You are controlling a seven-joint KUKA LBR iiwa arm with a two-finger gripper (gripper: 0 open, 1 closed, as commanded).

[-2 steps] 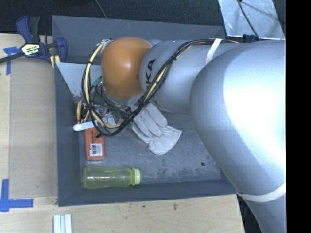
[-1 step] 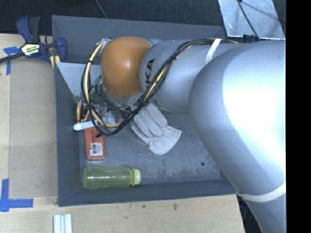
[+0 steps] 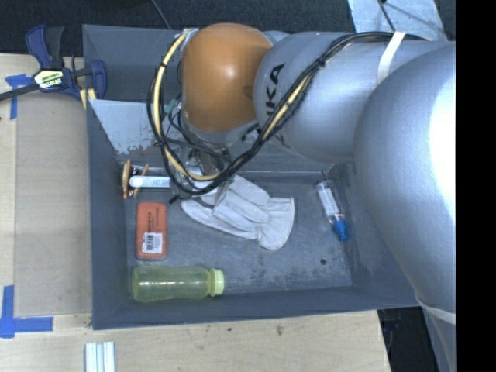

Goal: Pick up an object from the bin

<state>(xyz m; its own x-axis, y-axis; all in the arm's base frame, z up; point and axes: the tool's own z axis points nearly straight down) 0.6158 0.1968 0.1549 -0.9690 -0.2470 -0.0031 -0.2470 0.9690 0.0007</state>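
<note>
You see the arm reaching in from the right, and its orange cover (image 3: 221, 76) and looped cables (image 3: 167, 122) hide most of the gripper (image 3: 203, 161). You cannot tell whether the jaws are apart or together, or whether anything is between them.

The gripper hangs over the upper left part of the bin (image 3: 108, 285). The thing nearest it is a white glove (image 3: 248, 211), lying crumpled mid-floor with its upper left end running under the cables. Just to the left lies a small white-handled item (image 3: 146, 181) with a brownish round end; you cannot make out what it is.

An orange packet (image 3: 152, 231) with a barcode label lies below that. A yellow-green bottle (image 3: 177, 283) lies on its side along the front wall. A syringe (image 3: 332, 210) with a blue tip lies to the right, close to the arm's grey body.
</note>
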